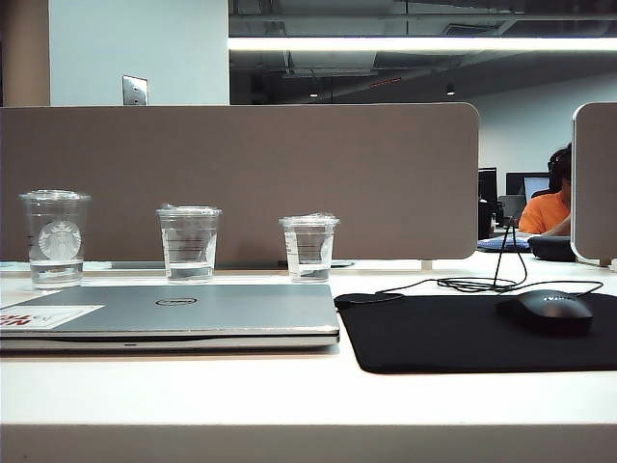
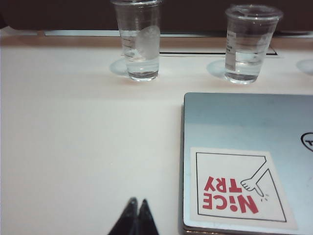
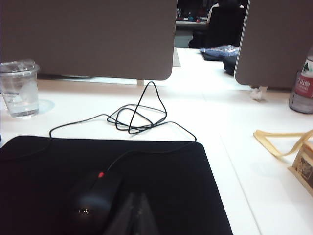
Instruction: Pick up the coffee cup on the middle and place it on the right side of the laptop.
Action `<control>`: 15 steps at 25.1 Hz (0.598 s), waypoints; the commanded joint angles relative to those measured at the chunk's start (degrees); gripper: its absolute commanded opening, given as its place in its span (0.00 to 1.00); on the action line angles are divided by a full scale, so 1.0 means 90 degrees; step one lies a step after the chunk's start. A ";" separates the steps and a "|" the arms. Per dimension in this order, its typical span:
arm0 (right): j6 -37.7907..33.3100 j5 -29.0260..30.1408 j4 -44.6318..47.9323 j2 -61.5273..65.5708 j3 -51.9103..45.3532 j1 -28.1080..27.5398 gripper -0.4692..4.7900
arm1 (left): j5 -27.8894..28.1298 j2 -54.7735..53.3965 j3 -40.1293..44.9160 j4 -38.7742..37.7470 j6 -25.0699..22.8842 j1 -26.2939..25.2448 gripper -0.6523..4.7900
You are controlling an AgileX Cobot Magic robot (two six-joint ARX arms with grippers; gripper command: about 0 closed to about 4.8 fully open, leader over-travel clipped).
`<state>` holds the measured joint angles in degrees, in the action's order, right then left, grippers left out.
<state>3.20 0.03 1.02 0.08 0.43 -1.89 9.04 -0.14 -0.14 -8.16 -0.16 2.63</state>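
a: where's the coffee cup we want?

b: it's the middle one of three clear cups standing in a row along the far side of the table, just in front of the grey partition. the starbucks cup is to its left, the smaller labelled cup to its right. it stands upright, lid on, a little water in the bottom.

a: and the laptop?

b: closed and flat, near side of the cup row, lying between the cups and the grippers.

a: the hands?

b: the left gripper sits low at the near edge, just left of the laptop's stickered corner, fingers pinched together, nothing in them. the right gripper hovers over the black mouse pad, close beside the mouse; its fingers look pressed together too, and it carries nothing.

a: which arm is better placed?

b: my guess is the left. from its camera the cup lies far and a bit right, across the laptop's far left corner. the right wrist camera only shows the small cup, so the target is further off for that arm.

a: room to work?

b: the cups stand well apart, so open fingers should fit around the middle one. the drop spot right of the laptop is taken up by the mouse pad, the mouse and the looped cable. i'd keep the cup upright and watch the partition behind it.
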 commanded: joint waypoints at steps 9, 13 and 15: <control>-0.1003 0.0010 0.0109 -0.0012 0.0053 0.0002 0.08 | -0.0576 -0.0002 -0.0369 0.0629 0.0158 -0.0010 0.11; -0.2404 -0.0415 0.0248 0.0129 0.0444 0.0002 0.08 | -0.0600 -0.0194 -0.1212 0.0512 -0.0117 -0.0002 0.11; -0.2358 -0.0170 0.0233 0.0369 0.0903 0.0000 0.08 | -0.0597 -0.0653 -0.1817 0.0498 -0.0104 -0.0002 0.11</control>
<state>-17.78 -2.76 1.48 2.46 6.50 -1.89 3.97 -4.45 -14.11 -4.58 -0.62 2.66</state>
